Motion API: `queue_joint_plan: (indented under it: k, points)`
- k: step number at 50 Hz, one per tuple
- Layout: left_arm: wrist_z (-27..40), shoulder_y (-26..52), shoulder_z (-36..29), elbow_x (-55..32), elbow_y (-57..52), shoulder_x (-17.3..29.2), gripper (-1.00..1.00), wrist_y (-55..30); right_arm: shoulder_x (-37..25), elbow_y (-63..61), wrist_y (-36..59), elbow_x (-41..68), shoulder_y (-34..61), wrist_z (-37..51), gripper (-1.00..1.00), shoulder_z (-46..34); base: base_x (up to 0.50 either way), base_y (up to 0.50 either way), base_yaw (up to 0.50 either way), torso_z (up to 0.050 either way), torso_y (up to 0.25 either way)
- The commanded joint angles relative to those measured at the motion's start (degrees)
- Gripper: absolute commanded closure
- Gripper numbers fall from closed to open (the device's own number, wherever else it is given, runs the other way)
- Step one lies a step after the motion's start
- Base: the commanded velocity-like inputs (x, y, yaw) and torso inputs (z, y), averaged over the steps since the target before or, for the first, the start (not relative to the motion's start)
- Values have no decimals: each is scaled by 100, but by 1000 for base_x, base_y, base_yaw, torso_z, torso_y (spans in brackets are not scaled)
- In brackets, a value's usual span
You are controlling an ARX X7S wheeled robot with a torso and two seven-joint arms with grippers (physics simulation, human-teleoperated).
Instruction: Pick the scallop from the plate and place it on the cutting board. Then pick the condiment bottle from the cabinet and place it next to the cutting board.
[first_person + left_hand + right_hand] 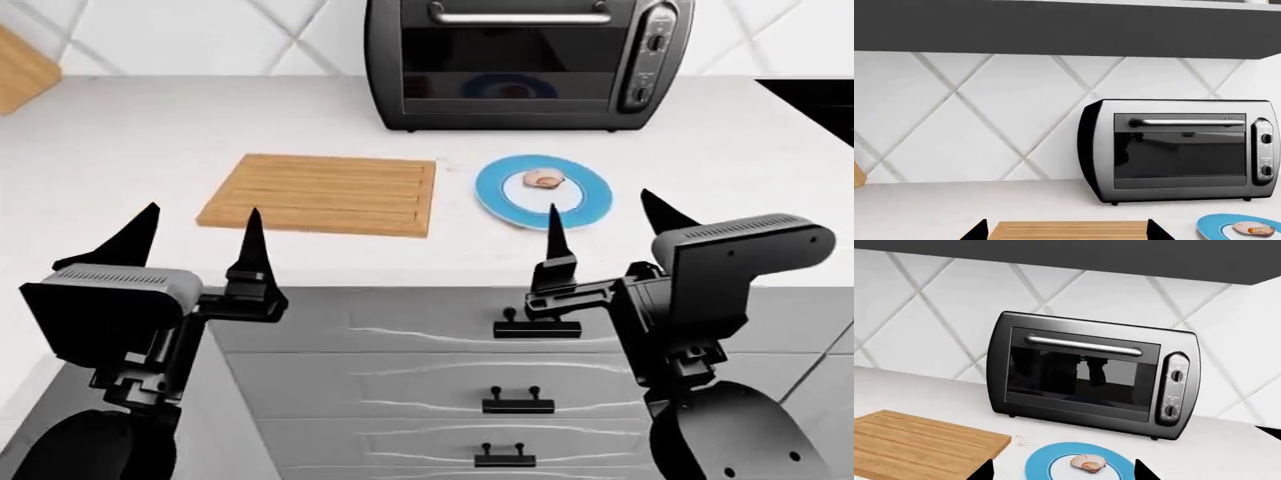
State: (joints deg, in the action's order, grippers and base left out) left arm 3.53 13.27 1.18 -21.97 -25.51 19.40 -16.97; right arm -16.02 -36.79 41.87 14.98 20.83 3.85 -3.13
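The scallop (543, 179) lies on the blue-rimmed plate (589, 203) on the white counter; it also shows in the right wrist view (1088, 463) on the plate (1037, 463), and in the left wrist view (1253, 229). The wooden cutting board (322, 193) lies left of the plate, also in the left wrist view (1071, 231) and the right wrist view (917, 445). My left gripper (196, 241) is open and empty, in front of the board. My right gripper (610, 223) is open and empty, in front of the plate. The condiment bottle is out of view.
A black and silver toaster oven (527, 62) stands at the back against the tiled wall. A dark upper cabinet (1054, 27) hangs above the counter. Drawers (521, 345) sit below the counter's front edge. A wooden object (24, 68) stands at the far left.
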Motion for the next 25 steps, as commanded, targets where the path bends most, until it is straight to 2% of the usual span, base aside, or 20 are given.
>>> queue_joint_plan:
  k: [1, 19, 25]
  points:
    - [20, -20, 11, -30, -31, 20, -100, 34, -66, -128, 187, 143, 74, -62, -100, -36, 129, 0, 0, 0, 0]
    - [25, 63, 34, -65, 93, 21, -100, 145, -180, -88, 577, 275, 375, -100, -100, -119, 130, 0, 0, 0, 0]
    - [46, 114, 47, -73, 80, 56, -100, 124, -437, -453, 1545, 570, 828, -160, -100, -35, 129, 0, 0, 0, 0]
